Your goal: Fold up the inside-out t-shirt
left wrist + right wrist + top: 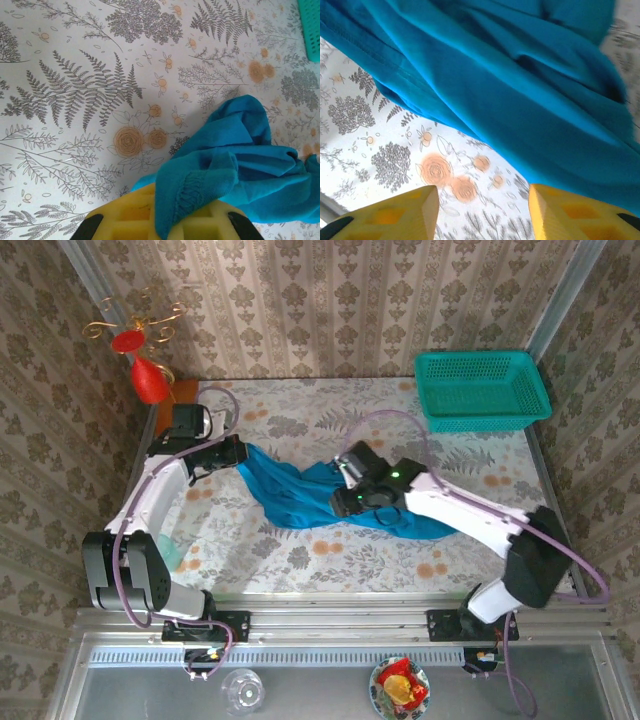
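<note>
The inside-out t-shirt (300,495) is a bright blue crumpled band stretched across the middle of the floral table. My left gripper (238,453) holds its left end. In the left wrist view the yellow fingers (127,220) are shut on a stitched hem of the t-shirt (240,150), which bunches away to the right. My right gripper (347,498) hovers over the shirt's middle. In the right wrist view it (482,212) stands open, with only tablecloth between its fingers, and the t-shirt (520,75) hangs in folds just beyond the fingertips.
A teal mesh basket (482,390) sits at the back right corner of the table; its edge (311,25) shows in the left wrist view. A red ornament (150,378) stands at the back left. Bare floral tablecloth (330,555) lies in front of the shirt.
</note>
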You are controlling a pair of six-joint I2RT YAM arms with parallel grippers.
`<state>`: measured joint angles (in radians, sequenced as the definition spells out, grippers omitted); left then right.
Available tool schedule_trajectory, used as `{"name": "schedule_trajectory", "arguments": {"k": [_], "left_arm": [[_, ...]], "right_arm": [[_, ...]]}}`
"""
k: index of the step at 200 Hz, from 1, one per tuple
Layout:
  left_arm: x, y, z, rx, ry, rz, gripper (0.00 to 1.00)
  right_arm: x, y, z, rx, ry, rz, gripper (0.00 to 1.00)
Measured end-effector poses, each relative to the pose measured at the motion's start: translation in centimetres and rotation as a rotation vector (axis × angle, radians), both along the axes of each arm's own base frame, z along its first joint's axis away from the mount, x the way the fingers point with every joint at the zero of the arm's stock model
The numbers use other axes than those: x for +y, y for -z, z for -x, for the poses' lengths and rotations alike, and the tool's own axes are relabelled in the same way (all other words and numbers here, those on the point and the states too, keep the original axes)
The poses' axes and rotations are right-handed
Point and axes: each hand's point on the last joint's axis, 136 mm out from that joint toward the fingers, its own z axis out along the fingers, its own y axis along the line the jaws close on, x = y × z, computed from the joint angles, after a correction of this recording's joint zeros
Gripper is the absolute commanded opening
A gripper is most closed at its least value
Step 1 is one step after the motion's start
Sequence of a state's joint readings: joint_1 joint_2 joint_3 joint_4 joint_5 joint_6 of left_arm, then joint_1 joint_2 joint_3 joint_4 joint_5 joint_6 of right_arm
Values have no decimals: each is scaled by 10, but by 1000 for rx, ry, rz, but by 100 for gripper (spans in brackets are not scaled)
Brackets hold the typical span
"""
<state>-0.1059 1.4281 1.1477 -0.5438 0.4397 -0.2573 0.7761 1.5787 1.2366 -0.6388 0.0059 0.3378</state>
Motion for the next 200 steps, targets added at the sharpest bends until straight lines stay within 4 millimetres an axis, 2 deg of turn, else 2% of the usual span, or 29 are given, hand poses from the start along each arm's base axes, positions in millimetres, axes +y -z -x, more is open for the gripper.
{"name": "schedule_trajectory", "arguments": {"k": [21, 32, 43, 65, 85, 113, 126, 135, 161, 169, 185, 200], "left_arm": [[1, -1, 0, -1, 0, -8, 2], [1, 0, 1, 1, 1, -11, 1], [2, 1, 1, 4, 1, -13, 0], [2, 0, 3, 7, 3, -14, 0], [0, -2, 5, 3, 7, -14, 0], [-4, -10, 9, -15, 19, -12, 0], [-5, -13, 11, -26, 25, -12, 0], [-6, -16, 14, -33, 29, -15, 0], [-9, -22, 19, -47, 45, -29, 0], [-11, -25, 20, -51, 51, -34, 0], [-15, -30, 21, -63, 71, -50, 0], [-21, -37, 23, -76, 92, -61, 0]], "right_arm": [[19, 23, -13, -4, -56, 84, 66], [25, 35, -22, -7, -73, 133, 65], [28, 45, -30, -8, -90, 173, 51], [30, 63, -41, 2, -107, 232, 30], [27, 71, -42, 14, -117, 266, 0], [23, 62, -37, 26, -115, 278, 0], [21, 46, -32, 14, -116, 264, 0], [22, 26, -29, -11, -114, 229, 0], [15, -57, -17, -147, -91, 72, 0], [8, -87, -13, -199, -77, 15, 0], [-10, -130, -13, -276, -32, -78, 0], [-36, -149, -27, -317, 50, -112, 0]]}}
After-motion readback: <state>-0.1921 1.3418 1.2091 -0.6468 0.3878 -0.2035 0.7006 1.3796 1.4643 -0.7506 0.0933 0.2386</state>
